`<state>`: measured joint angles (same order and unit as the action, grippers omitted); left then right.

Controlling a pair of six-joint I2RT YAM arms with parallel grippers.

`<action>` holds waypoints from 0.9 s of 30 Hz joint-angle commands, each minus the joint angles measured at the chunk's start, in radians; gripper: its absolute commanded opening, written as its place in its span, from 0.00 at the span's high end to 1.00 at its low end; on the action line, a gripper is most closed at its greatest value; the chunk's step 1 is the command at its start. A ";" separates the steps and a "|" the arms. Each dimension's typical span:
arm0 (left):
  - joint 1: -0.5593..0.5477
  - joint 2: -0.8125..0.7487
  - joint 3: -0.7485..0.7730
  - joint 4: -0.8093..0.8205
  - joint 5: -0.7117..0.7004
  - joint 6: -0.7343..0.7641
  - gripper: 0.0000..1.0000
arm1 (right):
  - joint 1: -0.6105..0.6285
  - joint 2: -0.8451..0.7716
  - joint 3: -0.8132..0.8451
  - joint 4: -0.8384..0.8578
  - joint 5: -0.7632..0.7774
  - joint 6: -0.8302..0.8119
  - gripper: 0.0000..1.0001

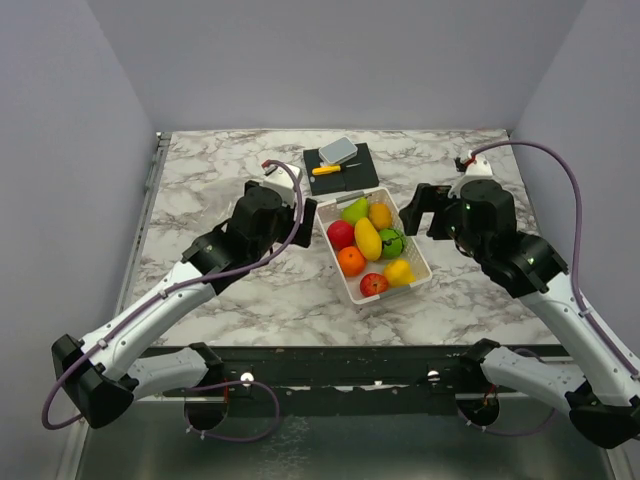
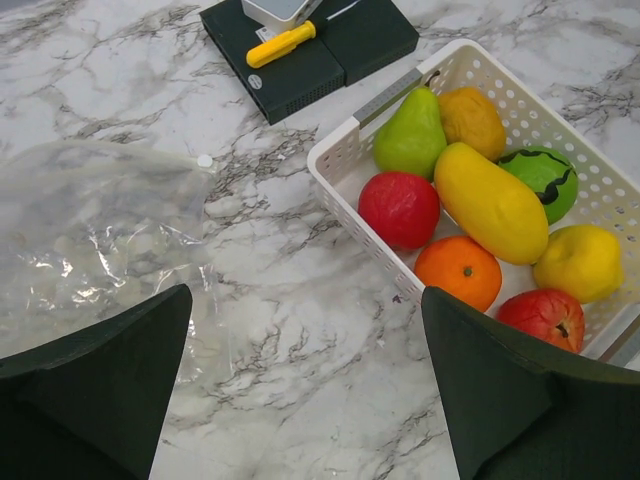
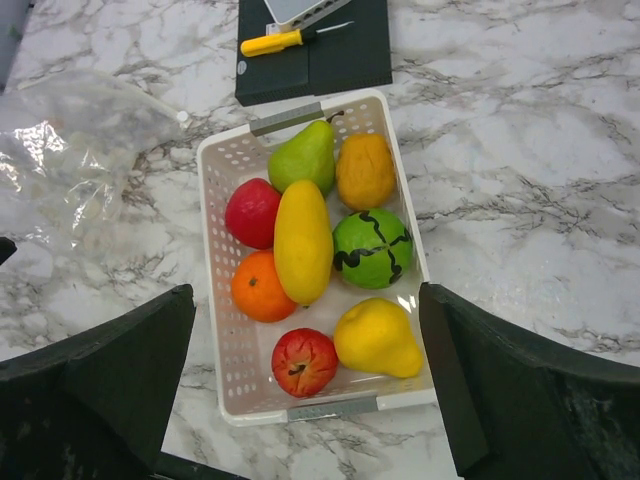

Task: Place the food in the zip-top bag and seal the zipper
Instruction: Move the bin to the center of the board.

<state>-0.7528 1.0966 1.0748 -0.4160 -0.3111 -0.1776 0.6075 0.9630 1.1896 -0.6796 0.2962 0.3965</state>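
Observation:
The food is several glossy toy fruits in a white slatted basket (image 1: 427, 268): a green pear (image 3: 303, 155), a yellow mango (image 3: 302, 240), a green melon (image 3: 372, 247), an orange (image 3: 262, 285), a red apple (image 3: 305, 362) and a yellow pear (image 3: 375, 337). The clear zip-top bag (image 2: 90, 230) lies crumpled flat on the marble left of the basket and also shows in the right wrist view (image 3: 70, 160). Its zipper edge ends in a small white slider (image 2: 204, 160). My left gripper (image 2: 305, 300) is open and empty above bare marble between the bag and the basket. My right gripper (image 3: 307, 295) is open and empty above the marble just right of the basket.
A black board (image 1: 340, 170) lies behind the basket with a yellow-handled screwdriver (image 2: 282, 44) and a grey block (image 1: 338, 150) on it. In the top view my left arm (image 1: 260, 220) covers most of the bag. Grey walls close in the table on three sides.

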 commanded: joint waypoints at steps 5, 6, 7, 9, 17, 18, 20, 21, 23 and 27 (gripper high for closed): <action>-0.002 -0.070 0.004 -0.109 -0.084 -0.031 0.01 | 0.005 0.012 0.048 0.004 -0.080 0.023 0.00; -0.001 -0.076 0.001 -0.116 -0.085 -0.035 0.01 | 0.005 0.015 0.049 0.006 -0.089 0.019 0.00; -0.001 -0.083 -0.003 -0.121 -0.086 -0.035 0.01 | 0.004 0.016 0.051 0.007 -0.096 0.015 0.00; 0.000 -0.098 -0.017 -0.125 -0.093 -0.039 0.01 | 0.004 0.022 0.054 0.011 -0.111 0.008 0.00; -0.001 -0.162 -0.078 -0.125 -0.084 -0.056 0.01 | 0.005 0.081 0.078 0.008 -0.209 -0.020 0.03; -0.001 -0.167 -0.087 -0.125 -0.082 -0.059 0.01 | 0.005 0.095 0.081 0.009 -0.228 -0.024 0.04; -0.002 -0.180 -0.109 -0.125 -0.075 -0.066 0.01 | 0.005 0.124 0.084 0.018 -0.263 -0.023 0.05; -0.001 -0.186 -0.120 -0.124 -0.069 -0.070 0.01 | 0.005 0.137 0.087 0.020 -0.274 -0.021 0.05; -0.001 -0.196 -0.142 -0.123 -0.064 -0.076 0.01 | 0.006 0.160 0.091 0.027 -0.286 -0.017 0.06; -0.001 -0.220 -0.183 -0.115 -0.068 -0.094 0.01 | 0.012 0.216 0.105 0.030 -0.289 -0.008 0.10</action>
<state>-0.7528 0.9092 0.9325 -0.5259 -0.3752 -0.2413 0.6079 1.1362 1.2545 -0.6678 0.0528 0.3920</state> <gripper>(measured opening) 0.989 0.919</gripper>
